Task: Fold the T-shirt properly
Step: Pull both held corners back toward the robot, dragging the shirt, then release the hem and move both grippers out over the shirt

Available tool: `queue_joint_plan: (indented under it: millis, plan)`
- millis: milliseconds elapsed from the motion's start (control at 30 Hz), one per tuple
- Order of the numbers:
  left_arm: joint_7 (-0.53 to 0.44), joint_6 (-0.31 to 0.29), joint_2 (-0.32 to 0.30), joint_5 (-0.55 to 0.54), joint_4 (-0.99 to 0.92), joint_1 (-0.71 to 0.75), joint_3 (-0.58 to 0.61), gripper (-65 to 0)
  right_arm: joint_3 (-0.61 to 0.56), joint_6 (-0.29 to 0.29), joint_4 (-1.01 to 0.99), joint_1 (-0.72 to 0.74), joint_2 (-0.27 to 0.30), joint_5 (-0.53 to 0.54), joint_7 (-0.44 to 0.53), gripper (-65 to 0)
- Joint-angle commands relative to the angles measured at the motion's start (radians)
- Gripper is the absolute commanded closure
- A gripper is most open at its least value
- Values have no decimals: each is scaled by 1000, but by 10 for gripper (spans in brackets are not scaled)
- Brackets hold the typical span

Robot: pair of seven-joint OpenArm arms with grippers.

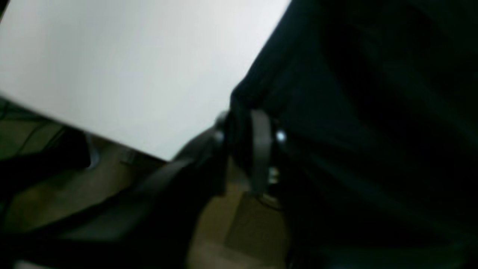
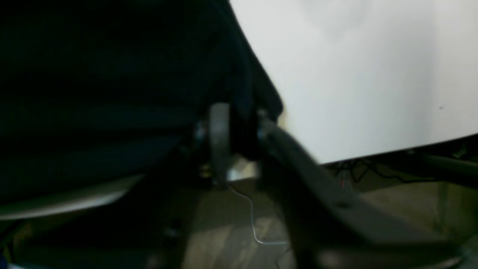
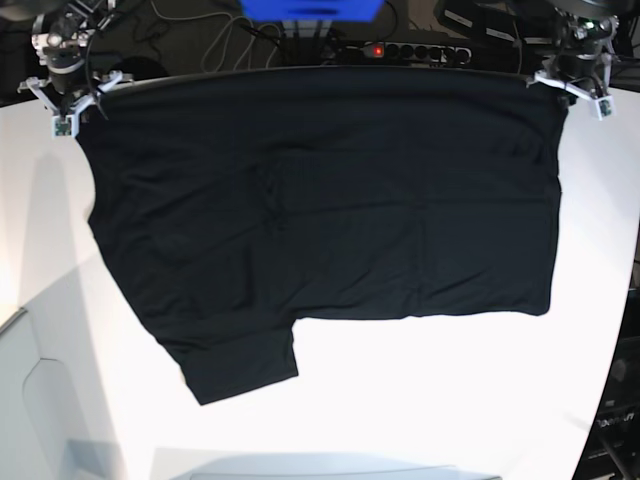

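Observation:
The black T-shirt (image 3: 320, 200) lies spread flat, plain side up, on the white table (image 3: 450, 400), with one sleeve pointing toward the near edge. Its far hem runs along the table's back edge. My left gripper (image 3: 572, 85) sits at the far right corner of the cloth and my right gripper (image 3: 72, 95) at the far left corner. In the left wrist view the T-shirt (image 1: 373, 112) has a corner lying between the parted fingers of the left gripper (image 1: 242, 138). The right wrist view shows the same with the T-shirt (image 2: 112, 74) and the right gripper (image 2: 241, 134). Both views are blurred.
Behind the table's back edge are a blue box (image 3: 310, 8), a power strip (image 3: 400, 50) and cables. A grey curved panel (image 3: 30, 400) sits at the near left. Bare white table (image 1: 130, 67) lies outside both shirt corners, and the floor shows below the table edge (image 2: 373, 149).

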Motion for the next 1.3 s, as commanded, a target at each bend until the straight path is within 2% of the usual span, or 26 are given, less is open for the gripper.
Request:
queue_joint_plan:
  millis: [0,100,167,267,400,600,733,833,1000,1133,1267]
  plan:
    - [-20,-17,-9,-10,23,13,-12,-158,9,-5,22,-4,10,9,16,-215]
    - [-20,-31,2,-9,23,5,-56,-257,9,-5,49,-19,10,15,18,-319]
    - [-20,-31,4,-10,24,0,-81,-282,7,-5,83,-27,8,15,18,-348]
    - [-20,-34,13,-10,24,-13,-118,-287,13,-5,135,-22,-18,37,18,-349]
    - [-20,-34,14,-12,72,-17,-165,-289,9,-5,177,-18,-24,57,18,-349]
    - [-20,-34,16,-12,145,-118,-168,-289,4,-5,174,119,-24,54,12,-349]
    - [-21,-28,30,-12,150,-222,-185,-290,-59,-5,174,205,-21,49,10,-350]
    - [-20,-24,28,-4,148,-320,-191,-329,-137,-5,163,303,-18,-40,10,-352]
    - [-20,-24,19,-3,147,-438,-188,-423,-211,-5,33,499,-24,-193,9,-352]
    - [-20,-24,2,7,138,-521,-167,-426,-209,-5,-141,648,-20,-215,9,-352]
    - [-30,-24,-16,99,79,-580,-64,-426,-212,-5,-343,782,8,-262,9,-354]
